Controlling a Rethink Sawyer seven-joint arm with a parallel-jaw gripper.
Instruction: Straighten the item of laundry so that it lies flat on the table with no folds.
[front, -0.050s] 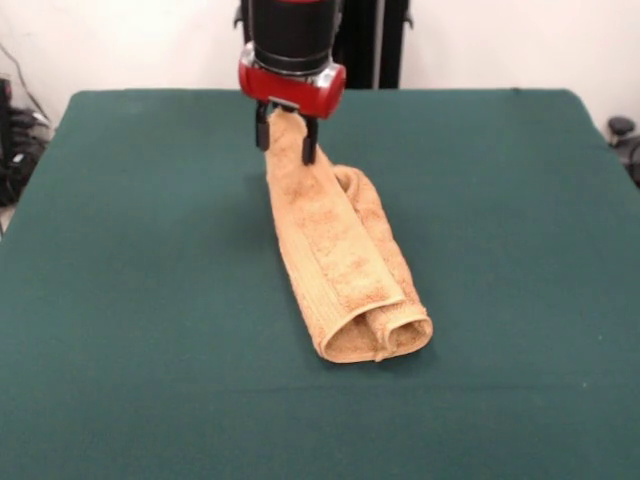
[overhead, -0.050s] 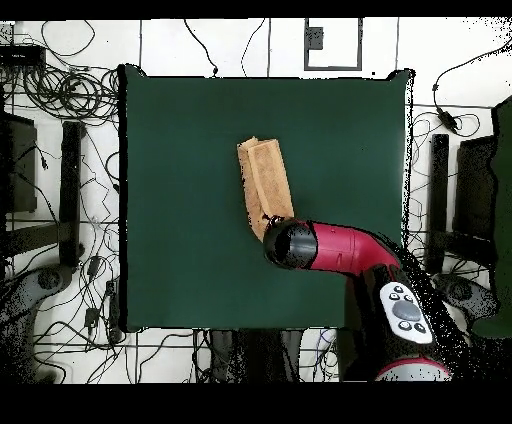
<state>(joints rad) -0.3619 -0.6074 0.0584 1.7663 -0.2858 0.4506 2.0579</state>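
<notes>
The item of laundry (front, -0.050s: 345, 265), an orange-tan terry towel, is folded into a long narrow roll on the dark green table (front, -0.050s: 130, 250). Its near end rests on the table with two curled folds showing. The far end is lifted off the surface, and my gripper (front, -0.050s: 286, 133) is shut on it, black fingers (front, -0.050s: 310, 140) pinching the cloth just below the red wrist. In the overhead view the towel (overhead, -0.050s: 266, 180) runs as a strip from the table's middle down under the arm's black end (overhead, -0.050s: 289, 245), which hides the gripper.
Wide green tabletop (overhead, -0.050s: 180, 200) lies around the towel on every side. Tangled cables and black stands (overhead, -0.050s: 60, 180) sit on the floor beyond the table's edges.
</notes>
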